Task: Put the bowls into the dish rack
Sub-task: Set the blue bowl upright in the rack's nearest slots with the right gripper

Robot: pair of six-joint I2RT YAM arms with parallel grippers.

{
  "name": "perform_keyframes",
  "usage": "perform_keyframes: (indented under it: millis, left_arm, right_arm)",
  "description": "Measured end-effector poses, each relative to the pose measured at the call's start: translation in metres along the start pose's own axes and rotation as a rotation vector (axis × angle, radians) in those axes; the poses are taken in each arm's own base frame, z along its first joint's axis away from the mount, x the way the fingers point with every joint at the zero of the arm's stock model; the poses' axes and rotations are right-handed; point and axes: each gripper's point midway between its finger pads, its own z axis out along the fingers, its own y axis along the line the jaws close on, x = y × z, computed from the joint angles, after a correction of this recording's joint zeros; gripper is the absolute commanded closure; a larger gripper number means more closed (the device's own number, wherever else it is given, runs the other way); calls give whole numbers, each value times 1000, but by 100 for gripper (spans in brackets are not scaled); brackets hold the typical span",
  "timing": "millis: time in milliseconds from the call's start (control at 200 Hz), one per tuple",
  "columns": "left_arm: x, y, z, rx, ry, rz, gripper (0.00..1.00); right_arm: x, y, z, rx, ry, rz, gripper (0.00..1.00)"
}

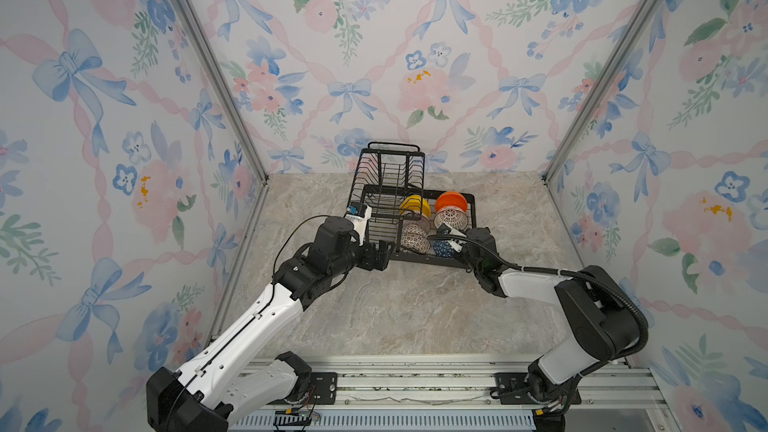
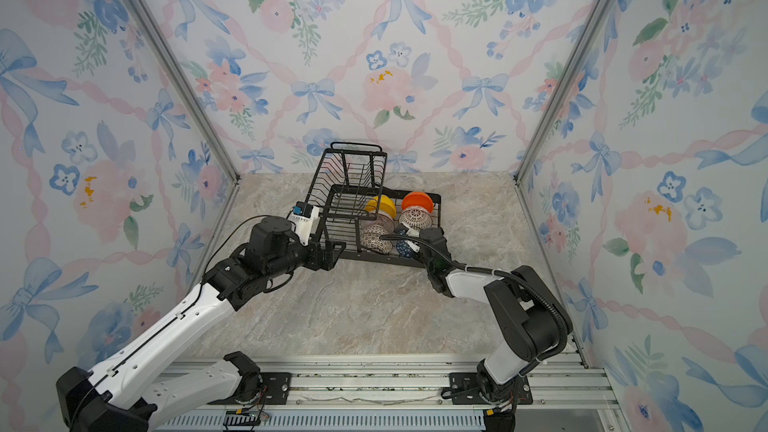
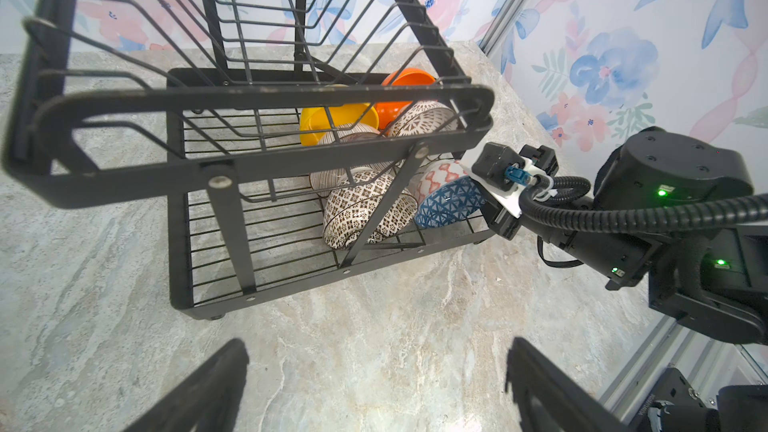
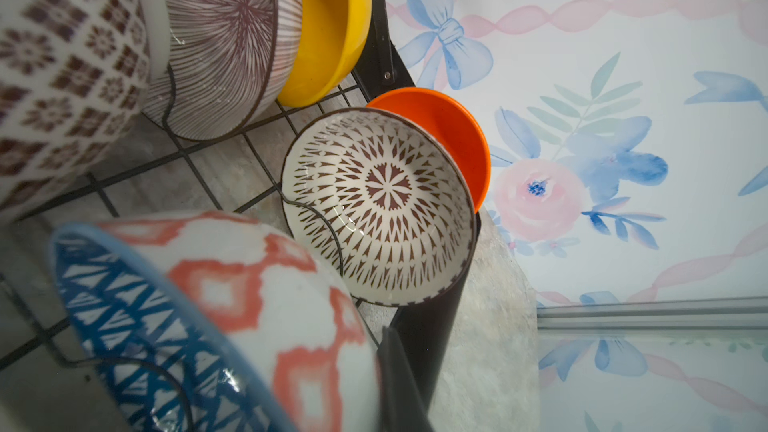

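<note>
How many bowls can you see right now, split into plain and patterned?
Plain: 2 (yellow bowl, orange bowl)
Patterned: 4 (striped bowl, lattice bowl, mosaic bowl, blue triangle bowl)
Total: 6, all in the lower tray of the dish rack

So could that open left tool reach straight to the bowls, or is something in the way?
The dish rack's own frame is. Seen from the left tool, its upper front bar and one support strut cross before the bowls; the strut cuts across the mosaic bowl.
</note>
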Motion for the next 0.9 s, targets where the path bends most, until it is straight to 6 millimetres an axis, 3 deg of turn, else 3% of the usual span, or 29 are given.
perform_keyframes:
  millis: [815, 900]
  left_arm:
    - [-3, -1, -6, 6, -17, 1, 2]
    - [-4, -1, -6, 6, -18, 1, 2]
  right_arm:
    - [-4, 4, -2, -82, 5, 62, 58]
    - [-7, 2, -6, -86, -3, 65, 44]
